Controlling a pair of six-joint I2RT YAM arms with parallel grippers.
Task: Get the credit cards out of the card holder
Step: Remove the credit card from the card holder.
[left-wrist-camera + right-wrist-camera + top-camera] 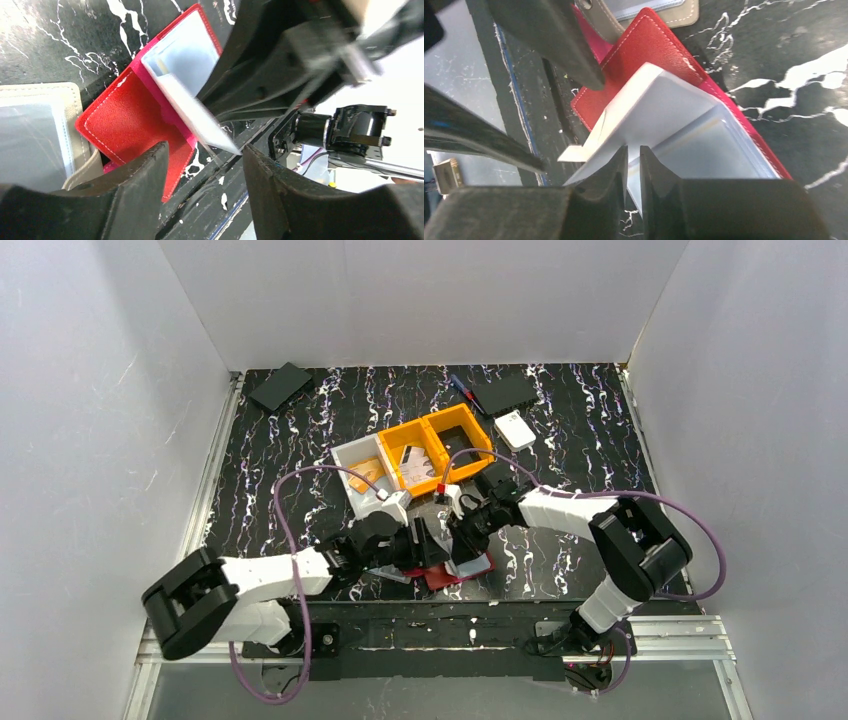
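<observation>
Overhead and wrist views of the marbled black table [300, 440]. At the upper left of the overhead frame lies a flat black pad [280, 387]. The left arm enters from the lower left and reaches toward the centre. Its left gripper [205, 160] stands open with nothing between its fingers. In its own wrist view the two dark fingers fill the bottom edge. The left one overlaps the lower corner of the card holder [130, 125]; whether it touches cannot be told. At the left edge of that view a beige holder [50, 95] with a clear pocket lies partly beneath the red cover. The card holder itself, a red stitched case, lies opened flat on the table just below the centre of the overhead frame, close to the near edge and between the two grippers. One clear sleeve [659, 110] stands lifted off its inner face. Above the grippers, at mid-frame, a white bin [342, 462] and two orange bins [436, 445] sit in a diagonal row with pale flat pieces inside. The right arm comes in from the right. Its right gripper [634, 165] has its jaws drawn nearly together, their tips at the raised face of the clear sleeve. Whether a credit card sits inside that sleeve cannot be told. At the upper right rest a black box [505, 393] and a small white block [515, 430].
</observation>
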